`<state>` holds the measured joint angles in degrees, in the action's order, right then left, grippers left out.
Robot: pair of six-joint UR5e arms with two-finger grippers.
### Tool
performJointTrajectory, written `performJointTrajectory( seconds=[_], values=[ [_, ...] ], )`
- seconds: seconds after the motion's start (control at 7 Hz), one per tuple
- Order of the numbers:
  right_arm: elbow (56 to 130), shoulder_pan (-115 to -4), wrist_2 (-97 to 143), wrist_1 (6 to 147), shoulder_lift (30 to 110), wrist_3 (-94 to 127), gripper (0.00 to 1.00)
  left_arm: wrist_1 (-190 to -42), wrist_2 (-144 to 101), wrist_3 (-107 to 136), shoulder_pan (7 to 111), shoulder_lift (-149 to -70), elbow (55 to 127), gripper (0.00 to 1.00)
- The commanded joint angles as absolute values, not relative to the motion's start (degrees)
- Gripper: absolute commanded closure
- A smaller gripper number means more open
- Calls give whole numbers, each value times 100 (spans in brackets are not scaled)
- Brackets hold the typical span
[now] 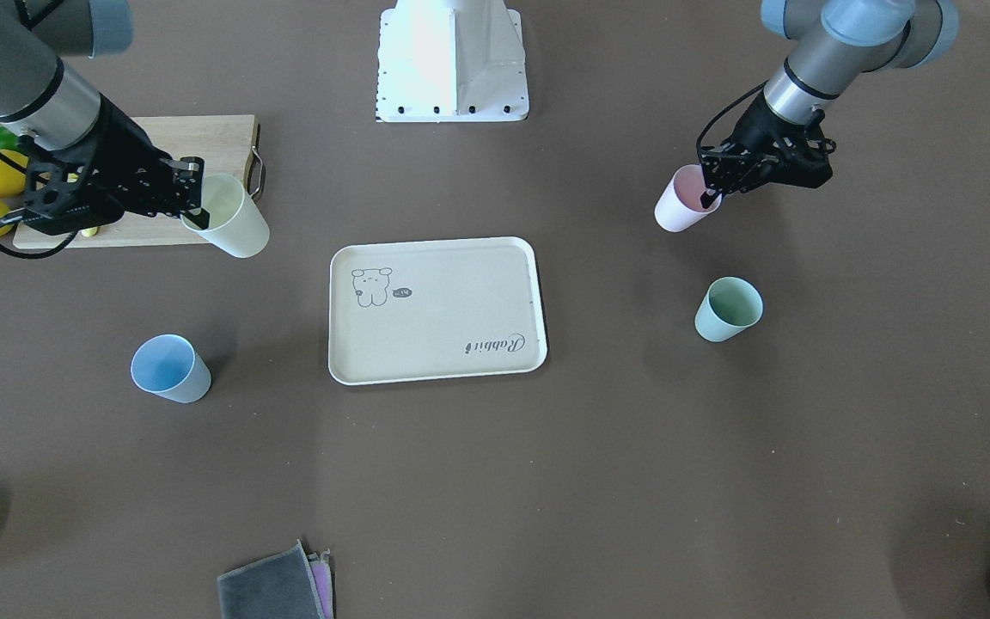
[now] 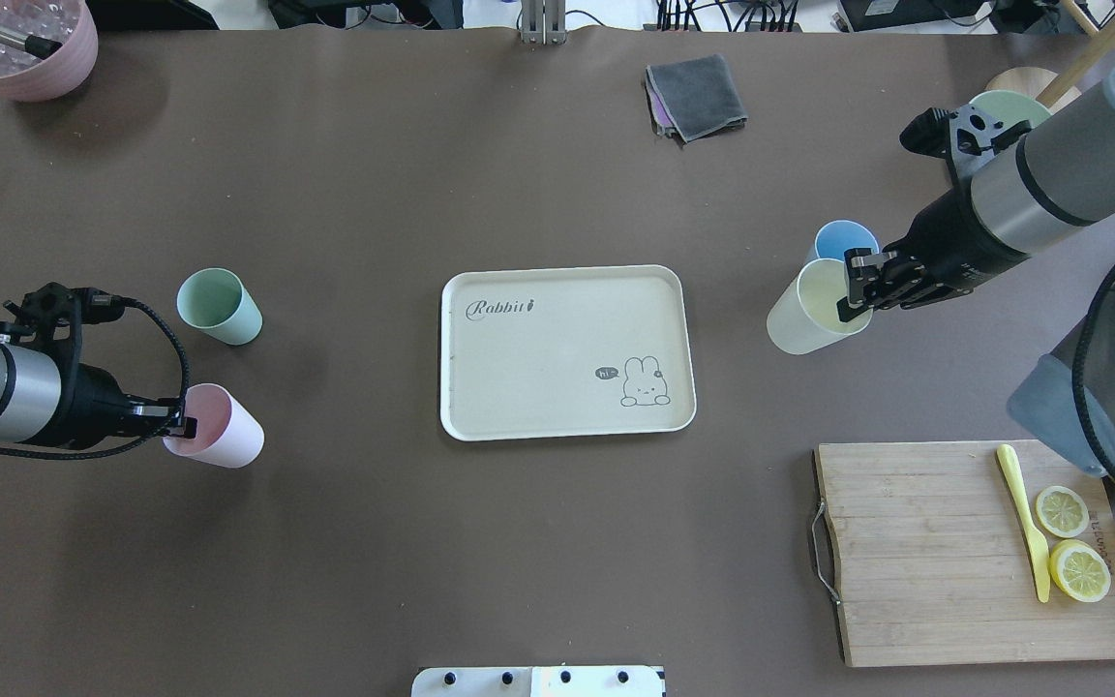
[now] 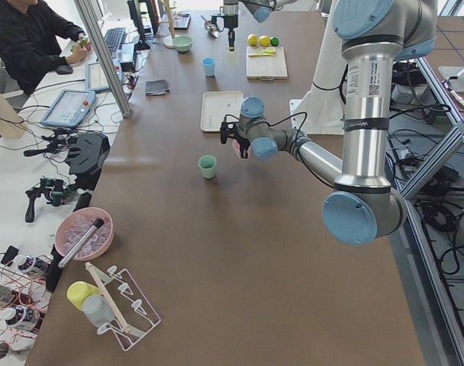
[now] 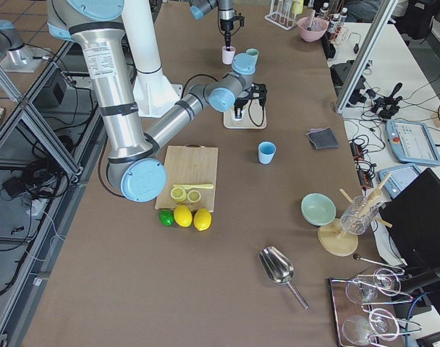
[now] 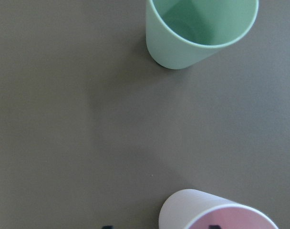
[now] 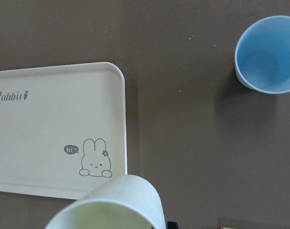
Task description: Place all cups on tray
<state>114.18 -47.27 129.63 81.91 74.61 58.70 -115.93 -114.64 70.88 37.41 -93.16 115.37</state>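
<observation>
To lift them, the left gripper [image 2: 186, 426] pinches the pink plastic cup [image 2: 224, 440], nine o'clock from the flat cream tray [image 2: 538, 387]; the right gripper [image 2: 852, 290] pinches the pale yellow plastic cup [image 2: 804, 324] at three.

Yellow cup [image 2: 802, 326], pink cup [image 2: 231, 442], blue cup [image 2: 844, 239], mint cup [image 2: 222, 308], cream tray [image 2: 557, 373].

Brown matte worktop [image 2: 557, 561]. The cream tray [image 2: 538, 368] lies flat at centre. The mint cup [image 2: 220, 306] stands upright on the robot's left half and the blue cup [image 1: 170, 369] upright on its right half, both well apart from the tray. The bamboo board [image 2: 925, 552] lies toward the near right corner. A folded grey cloth [image 2: 696, 95] sits at the far edge.
</observation>
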Motion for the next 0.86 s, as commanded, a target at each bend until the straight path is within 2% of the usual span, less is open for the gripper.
performJointTrajectory(
  seconds=[0.0, 0.14, 0.43, 0.71],
  values=[
    [11129, -4151, 12456, 8593, 6824, 5968, 100, -10183, -11435, 7748, 3718, -10821, 11418, 100],
    [10796, -3992, 12332, 8630, 6472, 5976, 100, -9934, -11304, 8100, 3692, -11202, 11417, 100],
    [9996, -3772, 12209, 8578, 5768, 6187, 100, -9923, -10865, 8409, 3394, -11320, 11417, 100],
    [9731, -3665, 12050, 8543, 5739, 6161, 100, -9626, -10208, 8779, 2755, -11704, 11365, 100]
  ],
)
